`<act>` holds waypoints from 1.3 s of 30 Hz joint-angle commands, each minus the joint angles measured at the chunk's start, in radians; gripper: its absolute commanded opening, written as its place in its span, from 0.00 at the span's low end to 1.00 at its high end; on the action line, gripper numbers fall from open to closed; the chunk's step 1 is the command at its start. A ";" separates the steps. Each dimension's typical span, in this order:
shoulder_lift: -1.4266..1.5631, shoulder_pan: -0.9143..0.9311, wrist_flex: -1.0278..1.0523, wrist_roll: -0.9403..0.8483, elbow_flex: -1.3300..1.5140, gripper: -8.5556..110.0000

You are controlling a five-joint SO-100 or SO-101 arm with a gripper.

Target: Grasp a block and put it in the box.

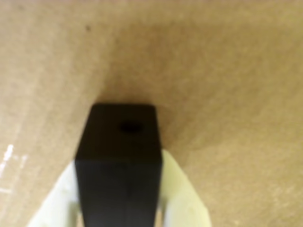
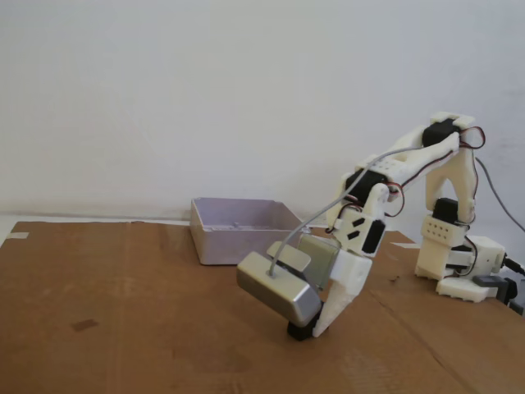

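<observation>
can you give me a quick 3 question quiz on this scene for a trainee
1. True or false: the block sits between the gripper fingers.
2. Where is the box in the fixed view? A) behind the gripper, to its left B) under the block C) in the gripper
3. Fill in: the surface under the block is brown ____.

Key: 1 true. 2 A. 3 cardboard.

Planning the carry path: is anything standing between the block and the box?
Nothing visible does. The block, between the end effector fingers, is near the cardboard; only bare cardboard lies between it and the box behind.
</observation>
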 commanded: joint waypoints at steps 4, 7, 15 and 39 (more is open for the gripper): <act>0.098 -0.003 -0.014 0.006 -0.114 0.07; 0.121 0.005 -0.014 0.006 -0.114 0.07; 0.192 0.028 -0.014 0.006 -0.112 0.07; 0.408 0.086 -0.014 0.006 -0.109 0.07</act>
